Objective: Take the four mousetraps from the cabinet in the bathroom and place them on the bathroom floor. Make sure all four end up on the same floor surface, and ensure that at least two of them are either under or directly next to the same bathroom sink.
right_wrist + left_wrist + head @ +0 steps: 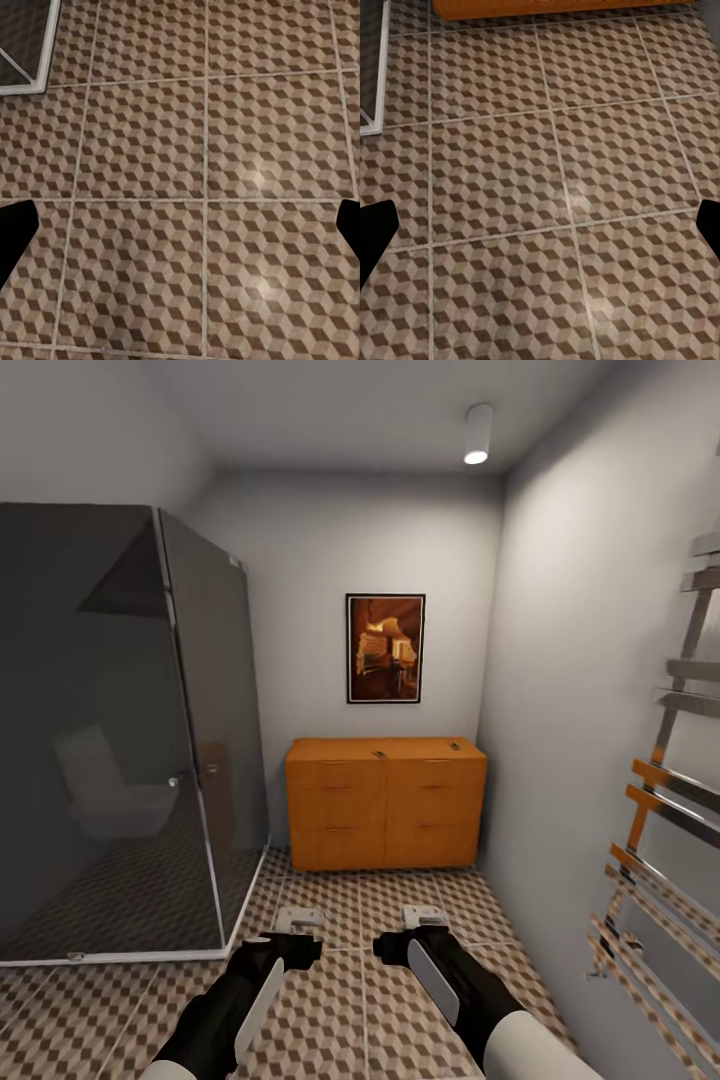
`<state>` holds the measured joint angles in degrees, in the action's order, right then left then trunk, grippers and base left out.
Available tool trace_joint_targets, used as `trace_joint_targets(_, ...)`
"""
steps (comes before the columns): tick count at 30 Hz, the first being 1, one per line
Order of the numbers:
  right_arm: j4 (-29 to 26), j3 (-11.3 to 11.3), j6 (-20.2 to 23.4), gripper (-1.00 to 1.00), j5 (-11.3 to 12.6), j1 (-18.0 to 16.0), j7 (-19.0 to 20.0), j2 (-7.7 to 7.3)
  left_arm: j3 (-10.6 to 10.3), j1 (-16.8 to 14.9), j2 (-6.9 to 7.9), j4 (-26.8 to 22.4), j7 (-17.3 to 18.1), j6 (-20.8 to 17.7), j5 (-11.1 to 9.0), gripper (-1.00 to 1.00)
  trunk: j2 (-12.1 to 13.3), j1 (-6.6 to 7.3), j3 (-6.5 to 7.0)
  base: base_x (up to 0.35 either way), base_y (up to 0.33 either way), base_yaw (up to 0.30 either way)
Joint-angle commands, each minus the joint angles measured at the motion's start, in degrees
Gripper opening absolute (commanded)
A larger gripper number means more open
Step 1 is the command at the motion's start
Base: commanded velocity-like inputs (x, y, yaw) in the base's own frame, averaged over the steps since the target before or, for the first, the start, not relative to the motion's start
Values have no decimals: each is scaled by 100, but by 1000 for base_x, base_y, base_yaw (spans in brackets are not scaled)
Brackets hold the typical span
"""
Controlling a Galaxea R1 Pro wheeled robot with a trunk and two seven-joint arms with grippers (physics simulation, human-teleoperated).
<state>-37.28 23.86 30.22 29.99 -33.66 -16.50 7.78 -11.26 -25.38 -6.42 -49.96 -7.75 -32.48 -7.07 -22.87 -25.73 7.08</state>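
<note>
Facing the cabinet [385, 802], mousetraps [379, 754] on top, both grippers empty

Two small dark objects [380, 754] on the cabinet [385, 805] top are too small to identify, and the towel rail [665, 800] is cut off at the edge.

No legible text, labels, brands, numbers or signs appear on any surface in these views.
</note>
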Motion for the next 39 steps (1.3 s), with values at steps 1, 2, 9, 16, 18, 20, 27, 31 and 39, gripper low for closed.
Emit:
trace_joint_targets(1,-8,26,10,100,60,-2,-55,-4,-15,-2,2,-5,-50,-22,-60,100,-5,-5,-12,313,-90,69)
trace_joint_targets(2,-8,26,10,100,60,-2,-55,-4,-15,-2,2,-5,-50,-22,-60,100,-5,-5,-21,313,-90,69)
trace_joint_targets(9,-8,28,10,100,60,-1,-55,-4,-16,-2,1,-5,-53,-22,-54,100,-5,-5,-86,301,-138,68)
trace_joint_targets(16,-8,30,10,100,60,0,-55,-4,-20,-2,3,-5,-55,-21,-45,100,-5,-5,-150,281,-184,63)
trace_joint_targets(18,-8,27,9,100,60,0,-55,-6,-22,-2,5,-5,-57,-21,-43,100,-5,-5,-168,275,-196,39)
trace_joint_targets(20,-8,28,7,100,60,0,-55,-7,-23,-2,4,-5,-57,-21,-42,100,-5,-5,-187,274,-199,28)
trace_joint_targets(27,-8,30,-2,100,60,0,-55,-8,-25,-2,3,-5,-59,-21,-38,100,-5,-5,-250,272,-203,15)
trace_joint_targets(31,-8,30,-13,100,60,0,-55,-6,-23,-2,3,-5,-57,-21,-39,100,-5,-5,-273,270,-202,6)
trace_joint_targets(39,-8,31,-20,100,66,0,-55,-6,-19,-2,3,-5,-52,-21,-48,100,-5,-5,-294,282,-117,3)
